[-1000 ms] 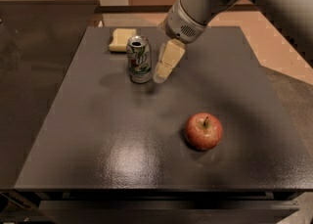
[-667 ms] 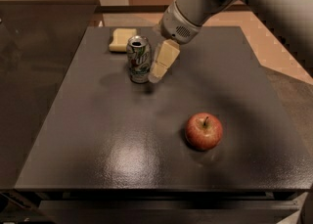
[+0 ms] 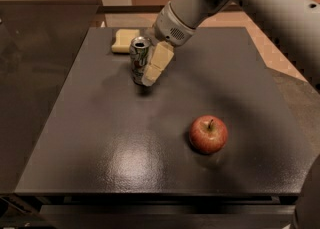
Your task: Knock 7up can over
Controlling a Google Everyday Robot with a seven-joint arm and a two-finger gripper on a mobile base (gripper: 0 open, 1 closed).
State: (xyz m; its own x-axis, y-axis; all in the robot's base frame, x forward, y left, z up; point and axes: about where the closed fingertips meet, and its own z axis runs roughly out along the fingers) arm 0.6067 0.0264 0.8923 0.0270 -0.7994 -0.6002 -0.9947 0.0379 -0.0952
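Saw small silver-white metal 7up can (image 3: 138, 60) with green markings upper left of centre, standing on dark glossy tabletop (image 3: 100, 148). Had cream-coloured gripper (image 3: 152, 73) against its right side, arm entering from upper right. Couldn't tell gripper's open/closed state. Noted round red apple (image 3: 208, 134) lower right, pale yellow block (image 3: 125, 40) just behind can.

Single camera, high over near table (image 3: 100, 163) edge, looking down; gripper (image 3: 148, 75) upper centre.
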